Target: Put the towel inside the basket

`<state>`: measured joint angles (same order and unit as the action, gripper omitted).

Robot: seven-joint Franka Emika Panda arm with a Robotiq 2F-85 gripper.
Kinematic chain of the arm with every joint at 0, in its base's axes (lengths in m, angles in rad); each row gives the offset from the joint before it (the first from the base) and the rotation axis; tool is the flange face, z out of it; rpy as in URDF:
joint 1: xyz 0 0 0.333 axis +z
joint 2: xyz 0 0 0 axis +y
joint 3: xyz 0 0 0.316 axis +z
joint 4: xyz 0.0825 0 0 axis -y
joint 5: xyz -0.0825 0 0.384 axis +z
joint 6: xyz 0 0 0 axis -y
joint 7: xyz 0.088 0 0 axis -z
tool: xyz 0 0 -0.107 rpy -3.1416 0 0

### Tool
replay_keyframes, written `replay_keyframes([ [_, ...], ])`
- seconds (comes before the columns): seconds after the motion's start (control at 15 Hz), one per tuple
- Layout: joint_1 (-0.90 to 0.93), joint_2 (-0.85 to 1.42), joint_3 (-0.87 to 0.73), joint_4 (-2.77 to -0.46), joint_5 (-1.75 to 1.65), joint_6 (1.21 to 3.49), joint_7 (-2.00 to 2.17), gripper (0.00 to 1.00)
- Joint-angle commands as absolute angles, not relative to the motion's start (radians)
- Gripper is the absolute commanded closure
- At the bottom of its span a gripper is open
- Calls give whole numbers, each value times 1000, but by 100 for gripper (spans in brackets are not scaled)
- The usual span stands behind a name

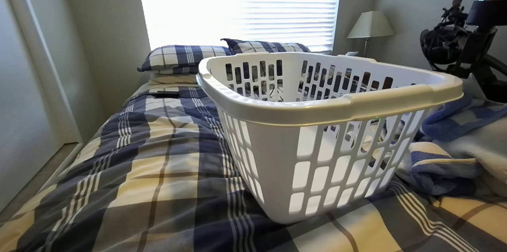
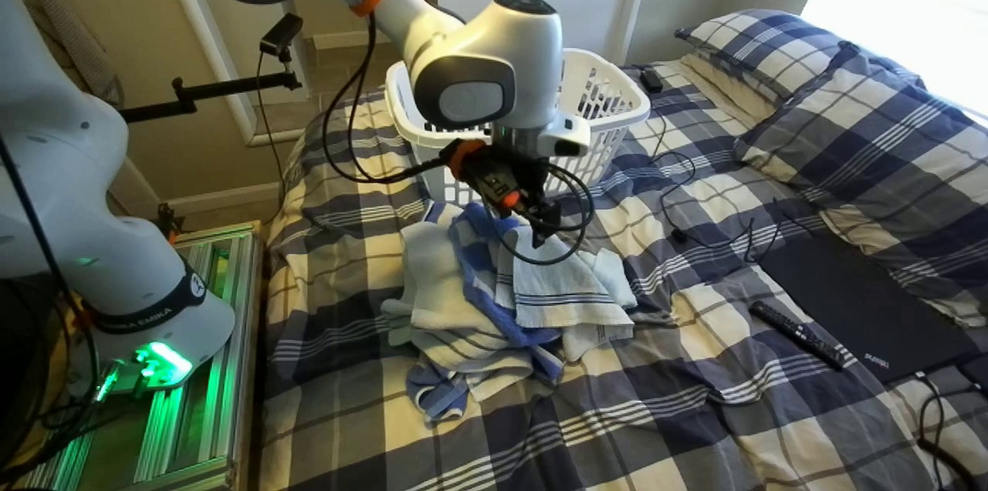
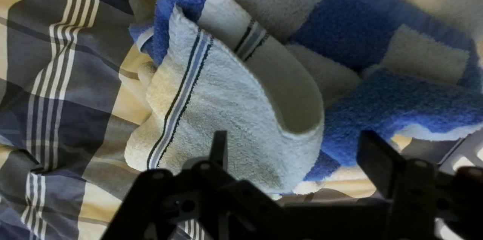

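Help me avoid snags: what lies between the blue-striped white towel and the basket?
The wrist view shows a blue-and-white towel, then some bedding, between the blue-striped white towel and the basket.

Tally: I have one gripper, two fingers. I count one basket, one window, one lamp, one laptop, one identifiable remote; plaid pillows, at least two; towels, at least two, overlapping folds obscuring my exact number.
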<state>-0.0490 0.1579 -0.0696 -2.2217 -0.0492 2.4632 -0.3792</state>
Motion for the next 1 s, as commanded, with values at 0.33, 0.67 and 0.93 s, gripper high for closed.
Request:
replay_keyframes([
  [0.33, -61, 168, -59, -2220, -80, 2483, -370, 79],
  [0.67, -57, 141, -47, -2224, -74, 2478, -381, 98],
  [0.93, -33, 76, -11, -2207, -93, 2555, -427, 95],
])
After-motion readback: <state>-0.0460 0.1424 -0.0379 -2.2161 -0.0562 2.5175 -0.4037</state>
